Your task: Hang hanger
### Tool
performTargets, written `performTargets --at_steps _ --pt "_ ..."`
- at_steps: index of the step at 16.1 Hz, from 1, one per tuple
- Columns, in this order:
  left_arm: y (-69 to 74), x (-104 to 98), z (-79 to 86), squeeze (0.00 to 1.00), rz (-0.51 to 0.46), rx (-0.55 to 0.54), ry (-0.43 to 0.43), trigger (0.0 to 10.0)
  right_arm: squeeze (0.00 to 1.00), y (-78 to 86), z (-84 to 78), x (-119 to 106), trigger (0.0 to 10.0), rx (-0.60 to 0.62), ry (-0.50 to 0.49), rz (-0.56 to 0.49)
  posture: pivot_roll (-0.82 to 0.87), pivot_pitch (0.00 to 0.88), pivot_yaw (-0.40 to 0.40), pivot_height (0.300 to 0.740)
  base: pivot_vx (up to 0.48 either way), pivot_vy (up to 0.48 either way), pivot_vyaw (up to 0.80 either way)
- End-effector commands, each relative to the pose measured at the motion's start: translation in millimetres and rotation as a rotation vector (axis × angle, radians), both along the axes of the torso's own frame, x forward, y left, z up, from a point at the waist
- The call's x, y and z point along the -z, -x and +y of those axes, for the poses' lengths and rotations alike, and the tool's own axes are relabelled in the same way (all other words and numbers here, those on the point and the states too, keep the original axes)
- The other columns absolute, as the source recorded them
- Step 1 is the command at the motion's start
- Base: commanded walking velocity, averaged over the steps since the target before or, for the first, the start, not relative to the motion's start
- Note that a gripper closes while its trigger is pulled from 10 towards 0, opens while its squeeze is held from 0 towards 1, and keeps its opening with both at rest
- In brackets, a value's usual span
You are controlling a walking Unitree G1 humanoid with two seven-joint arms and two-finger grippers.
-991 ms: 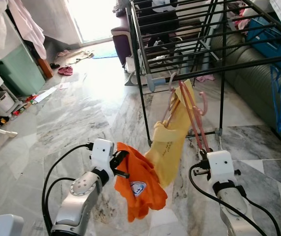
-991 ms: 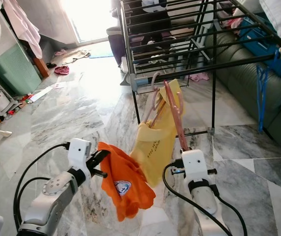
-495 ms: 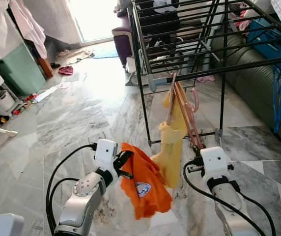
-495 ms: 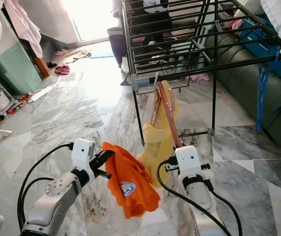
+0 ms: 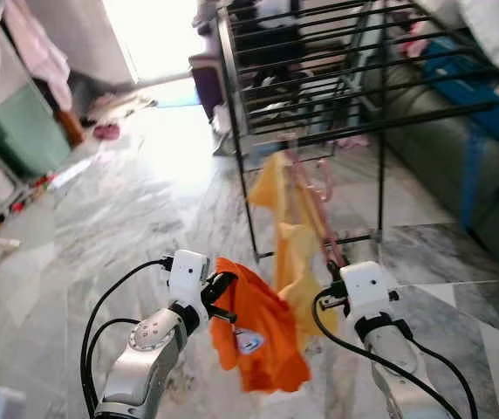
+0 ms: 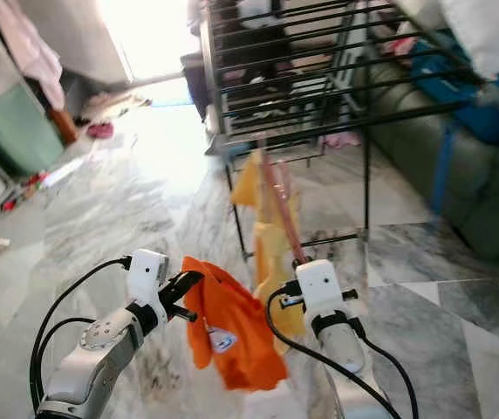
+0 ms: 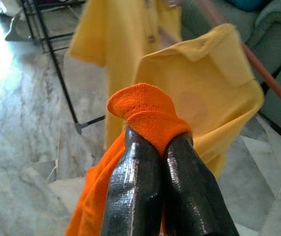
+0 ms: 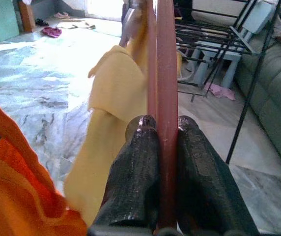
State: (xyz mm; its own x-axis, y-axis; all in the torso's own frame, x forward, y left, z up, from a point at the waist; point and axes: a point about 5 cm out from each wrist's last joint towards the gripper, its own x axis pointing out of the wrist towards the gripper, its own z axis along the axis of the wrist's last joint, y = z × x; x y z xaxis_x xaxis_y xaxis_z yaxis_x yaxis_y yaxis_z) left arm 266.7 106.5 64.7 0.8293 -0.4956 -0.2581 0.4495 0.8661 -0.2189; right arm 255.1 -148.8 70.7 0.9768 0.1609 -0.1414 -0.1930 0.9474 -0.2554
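Head views, bit blurry: left gripper [image 5: 219, 292] low at the left, pinching an orange shirt [image 5: 258, 336] that droops below it. Right gripper [image 5: 332, 272] clamped on the lower end of an empty pink hanger [image 5: 306, 196] next to a yellow shirt [image 5: 289, 236], just beside the front corner of the black drying rack [image 5: 319, 70], over marble floor [image 5: 145, 201].

Left wrist: fingers [image 7: 135, 191] pressed onto an orange fold [image 7: 143, 113], yellow shirt close behind.

Right wrist: fingers [image 8: 140, 182] squeezing the pink hanger bar [image 8: 165, 88], running up toward the rack.
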Motion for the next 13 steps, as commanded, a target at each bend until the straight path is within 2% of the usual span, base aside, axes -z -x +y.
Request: performTargets --at_steps 1,13 --pt "-1.5 -4.9 0.1 0.00 -0.020 0.004 0.000 10.0 0.00 -3.3 4.4 -9.6 10.0 -0.018 -0.007 -0.036 -0.10 0.007 0.126 0.740 0.000 -0.375 0.00" --pt "-3.0 -2.0 0.8 0.00 -0.012 0.015 -0.023 10.0 0.00 -2.5 9.2 -7.0 10.0 -0.029 -0.018 -0.021 -0.11 0.000 0.129 0.740 0.000 -0.370 0.00"
